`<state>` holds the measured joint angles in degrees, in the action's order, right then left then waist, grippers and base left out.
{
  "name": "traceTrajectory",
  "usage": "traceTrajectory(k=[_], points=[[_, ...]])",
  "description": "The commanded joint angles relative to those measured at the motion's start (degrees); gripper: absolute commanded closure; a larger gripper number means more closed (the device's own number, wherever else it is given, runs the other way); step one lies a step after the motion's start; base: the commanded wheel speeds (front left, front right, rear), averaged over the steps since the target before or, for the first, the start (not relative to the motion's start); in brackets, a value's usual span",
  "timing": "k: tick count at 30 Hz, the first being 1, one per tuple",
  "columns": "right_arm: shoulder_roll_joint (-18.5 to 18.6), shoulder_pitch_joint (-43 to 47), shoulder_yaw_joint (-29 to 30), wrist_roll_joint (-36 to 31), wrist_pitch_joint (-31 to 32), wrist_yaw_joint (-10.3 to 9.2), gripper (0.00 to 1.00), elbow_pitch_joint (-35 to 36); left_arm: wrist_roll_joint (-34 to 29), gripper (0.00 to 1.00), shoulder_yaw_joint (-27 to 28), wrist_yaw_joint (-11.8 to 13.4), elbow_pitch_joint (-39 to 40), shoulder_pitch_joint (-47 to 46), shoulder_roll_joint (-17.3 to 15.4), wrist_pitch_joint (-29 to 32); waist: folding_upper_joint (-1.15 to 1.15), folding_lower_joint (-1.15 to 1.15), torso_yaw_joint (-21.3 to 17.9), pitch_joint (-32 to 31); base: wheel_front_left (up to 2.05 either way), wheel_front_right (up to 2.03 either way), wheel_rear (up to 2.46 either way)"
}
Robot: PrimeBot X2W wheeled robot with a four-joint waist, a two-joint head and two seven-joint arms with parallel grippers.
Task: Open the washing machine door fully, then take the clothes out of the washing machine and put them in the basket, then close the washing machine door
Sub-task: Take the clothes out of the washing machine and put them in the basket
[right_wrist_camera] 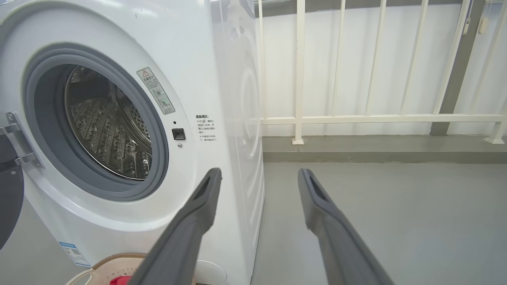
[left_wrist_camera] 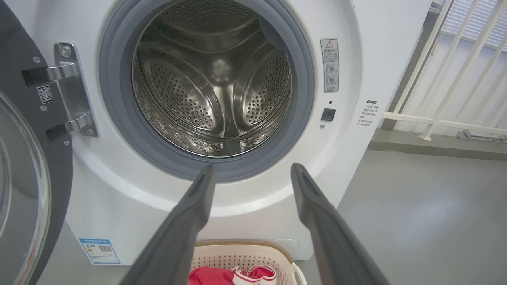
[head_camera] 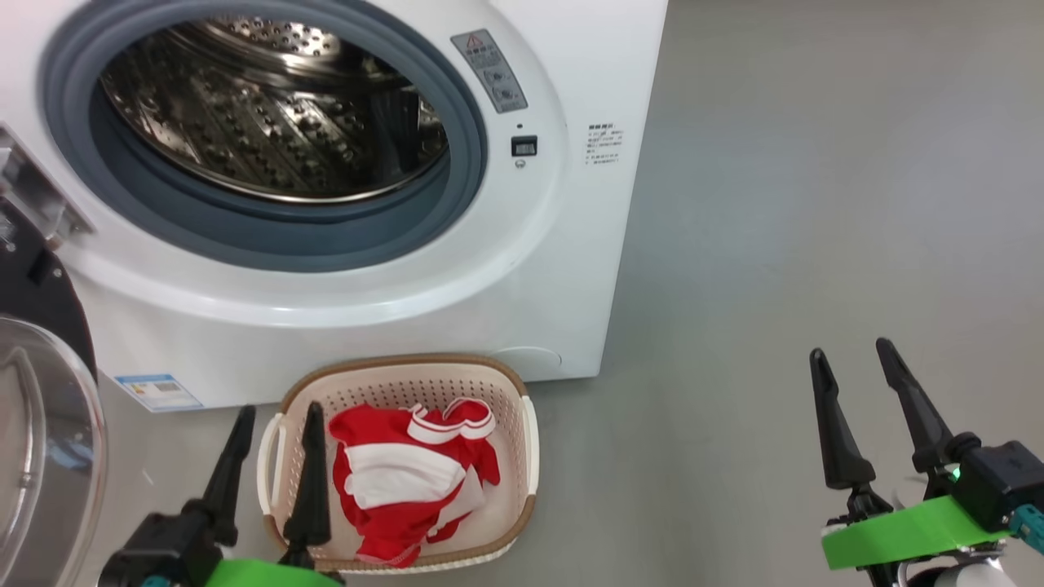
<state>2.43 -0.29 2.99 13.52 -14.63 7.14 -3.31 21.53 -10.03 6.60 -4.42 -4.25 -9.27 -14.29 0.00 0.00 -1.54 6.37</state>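
Observation:
The white washing machine (head_camera: 538,269) (left_wrist_camera: 356,166) (right_wrist_camera: 233,99) stands with its steel drum (head_camera: 269,106) (left_wrist_camera: 214,87) bare inside. Its black door (head_camera: 41,424) (left_wrist_camera: 27,166) (right_wrist_camera: 10,198) with the clear bowl window is swung wide open at the left. On the floor in front sits the cream basket (head_camera: 400,381) (left_wrist_camera: 245,253) (right_wrist_camera: 115,265), and the red and white clothes (head_camera: 408,481) (left_wrist_camera: 233,275) lie inside it. My left gripper (head_camera: 273,412) (left_wrist_camera: 253,170) is open above the basket's left rim, holding nothing. Off to the right over the floor, my right gripper (head_camera: 852,352) (right_wrist_camera: 259,174) is open too.
Grey floor (head_camera: 816,204) stretches to the right of the machine. A white railing (right_wrist_camera: 376,118) (left_wrist_camera: 443,122) on a low kerb runs behind and to the right. The open door takes up the space at the left of the machine.

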Motion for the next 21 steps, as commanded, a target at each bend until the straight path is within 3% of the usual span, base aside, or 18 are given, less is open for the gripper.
traceTrajectory(k=[1,9,21], points=[[0.4,0.1,-1.1,-0.5,-0.4,0.35,0.0,1.5,0.4,0.0,2.4,0.2,1.8,0.2,-1.1,-0.3,0.0,0.0,0.2,-1.8,0.0,0.0,0.0],[0.4,3.4,-0.6,-0.6,-0.4,0.35,0.0,1.6,-0.3,0.0,2.5,1.0,3.4,5.2,-3.2,0.7,0.0,0.0,0.5,-5.7,0.0,0.0,0.0],[0.4,4.8,-0.6,-0.7,-0.4,0.35,0.0,2.3,-0.8,0.0,1.8,2.0,5.3,7.1,-3.7,1.5,0.0,0.0,0.8,-6.4,0.0,0.0,0.0]])
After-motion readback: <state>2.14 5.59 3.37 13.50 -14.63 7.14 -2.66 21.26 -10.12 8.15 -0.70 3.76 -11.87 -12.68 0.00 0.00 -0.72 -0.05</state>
